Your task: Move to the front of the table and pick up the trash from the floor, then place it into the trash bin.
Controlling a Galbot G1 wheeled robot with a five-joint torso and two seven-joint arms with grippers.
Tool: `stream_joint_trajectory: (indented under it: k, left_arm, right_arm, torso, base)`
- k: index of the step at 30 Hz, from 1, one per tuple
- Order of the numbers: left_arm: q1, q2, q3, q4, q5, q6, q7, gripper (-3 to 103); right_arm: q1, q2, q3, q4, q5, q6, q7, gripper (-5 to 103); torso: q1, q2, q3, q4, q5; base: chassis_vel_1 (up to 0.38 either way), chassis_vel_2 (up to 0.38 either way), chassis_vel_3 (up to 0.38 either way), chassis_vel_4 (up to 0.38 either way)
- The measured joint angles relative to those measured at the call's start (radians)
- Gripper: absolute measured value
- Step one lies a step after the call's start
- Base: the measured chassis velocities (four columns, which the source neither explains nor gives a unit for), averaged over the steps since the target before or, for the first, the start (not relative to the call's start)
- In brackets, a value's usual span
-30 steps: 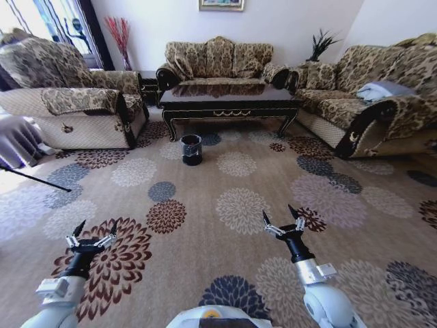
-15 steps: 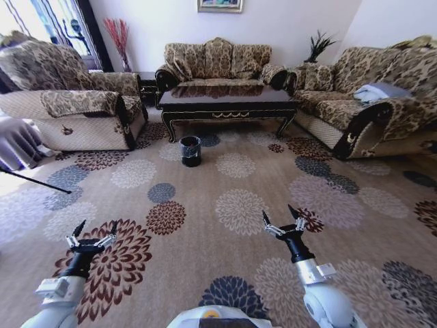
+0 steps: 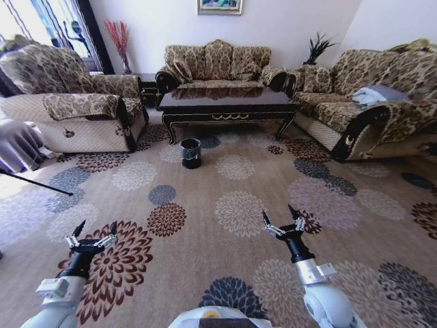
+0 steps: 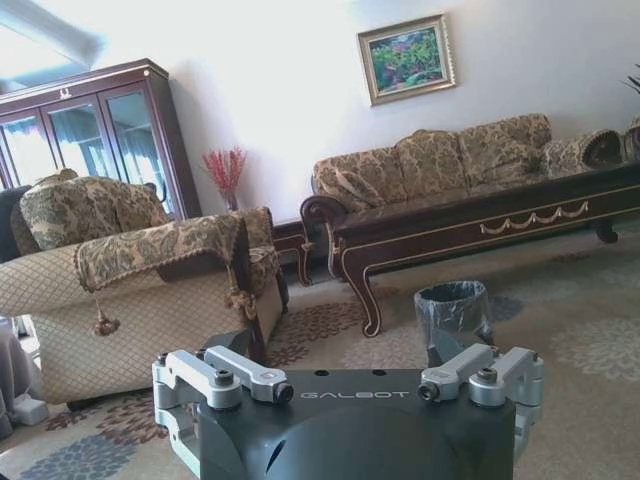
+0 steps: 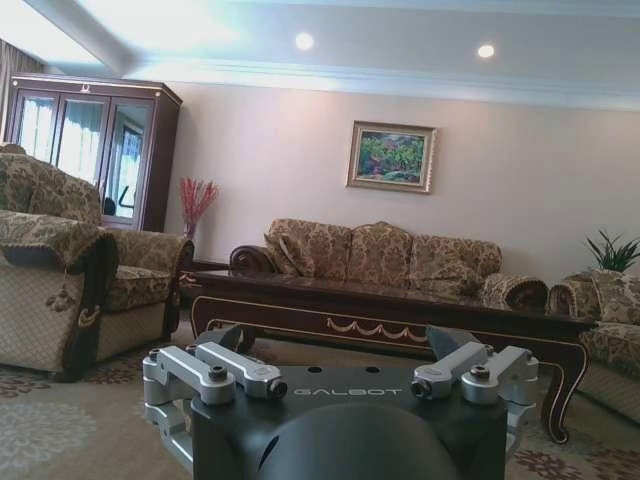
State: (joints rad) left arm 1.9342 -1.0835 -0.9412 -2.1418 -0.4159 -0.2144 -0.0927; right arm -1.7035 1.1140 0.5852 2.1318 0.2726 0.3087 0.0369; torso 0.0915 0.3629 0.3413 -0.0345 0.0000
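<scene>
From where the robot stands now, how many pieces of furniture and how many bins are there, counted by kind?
Sofas and armchairs: 3 (left, back, right)
Coffee table: 1
Trash bin: 1
Glass-door cabinet: 1
Side table: 1
Total: 7

Three patterned sofas (image 3: pixel 217 60) ringing room centre, framed painting (image 3: pixel 220 5) on white wall above middle sofa, glass cabinet (image 4: pixel 95 135) beside it, ceiling spotlights lit.
</scene>
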Motion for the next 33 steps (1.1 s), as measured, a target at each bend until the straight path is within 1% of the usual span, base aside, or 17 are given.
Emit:
stream_joint_trajectory:
  k: [3, 10, 16, 19, 26, 33]
  left_arm:
    - [0.0, 0.0, 0.0, 0.0, 0.0, 0.0, 0.0, 100]
    - [0.0, 0.0, 0.0, 0.0, 0.0, 0.0, 0.0, 100]
    - [0.0, 0.0, 0.0, 0.0, 0.0, 0.0, 0.0, 100]
    - [0.0, 0.0, 0.0, 0.0, 0.0, 0.0, 0.0, 100]
    - [0.0, 0.0, 0.0, 0.0, 0.0, 0.0, 0.0, 100]
    - [0.0, 0.0, 0.0, 0.0, 0.0, 0.0, 0.0, 100]
  right_arm:
    - [0.0, 0.0, 0.0, 0.0, 0.0, 0.0, 0.0, 100]
    - [0.0, 0.0, 0.0, 0.0, 0.0, 0.0, 0.0, 100]
    - [0.0, 0.0, 0.0, 0.0, 0.0, 0.0, 0.0, 100]
    - [0.0, 0.0, 0.0, 0.0, 0.0, 0.0, 0.0, 100]
    - [0.0, 0.0, 0.0, 0.0, 0.0, 0.0, 0.0, 100]
    - [0.0, 0.0, 0.0, 0.0, 0.0, 0.0, 0.0, 100]
  torso:
    - [0.006, 0.021, 0.016, 0.0001, 0.0]
    - [0.012, 0.037, 0.025, 0.0, 0.0]
    - [0.022, 0.064, 0.042, 0.0001, 0.0]
    - [0.026, 0.072, 0.046, 0.0, 0.0]
    - [0.037, 0.105, 0.068, 0.0, 0.0]
    - [0.047, 0.129, 0.082, 0.0001, 0.0]
  base:
    - [0.0, 0.0, 0.0, 0.0]
    - [0.0, 0.0, 0.0, 0.0]
    - [0.0, 0.0, 0.0, 0.0]
    - [0.0, 0.0, 0.0, 0.0]
    - [0.0, 0.0, 0.0, 0.0]
    - [0.0, 0.0, 0.0, 0.0]
